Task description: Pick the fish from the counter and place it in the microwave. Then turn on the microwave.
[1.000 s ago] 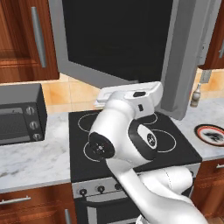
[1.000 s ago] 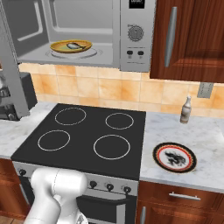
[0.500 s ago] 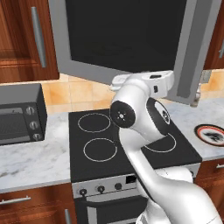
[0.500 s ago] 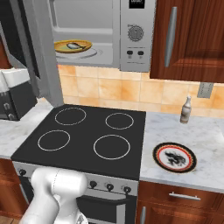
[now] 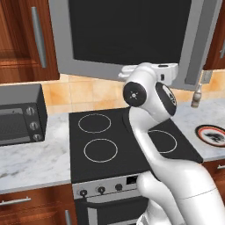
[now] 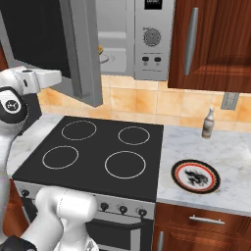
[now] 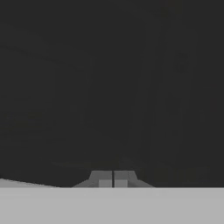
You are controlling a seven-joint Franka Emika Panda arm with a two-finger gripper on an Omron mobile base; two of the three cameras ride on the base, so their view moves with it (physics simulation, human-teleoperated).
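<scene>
The microwave (image 6: 152, 39) hangs over the stove, its wide dark-windowed door (image 6: 49, 34) swung partway across the cavity. My gripper (image 6: 62, 76) is shut with nothing in it, and its tips rest against the outside of the door (image 5: 132, 30). In the hand view the two fingertips (image 7: 105, 179) are pressed together in front of the dark window. In the left base view the gripper (image 5: 175, 74) sits near the door's lower free edge. The fish is hidden behind the door; a sliver of a yellow dish (image 6: 101, 49) shows inside. The counter (image 6: 225, 152) flanks the stove.
A black four-ring stovetop (image 6: 98, 147) lies below the arm. A dark toaster oven (image 5: 17, 115) stands on the left counter. A red-rimmed plate (image 6: 196, 175) and a small bottle (image 6: 209, 122) are on the right counter. Wooden cabinets (image 6: 211, 44) flank the microwave.
The microwave door has swung further toward closed, and my hand has moved with it. It now covers most of the cavity, hiding the fish and most of its dish.
</scene>
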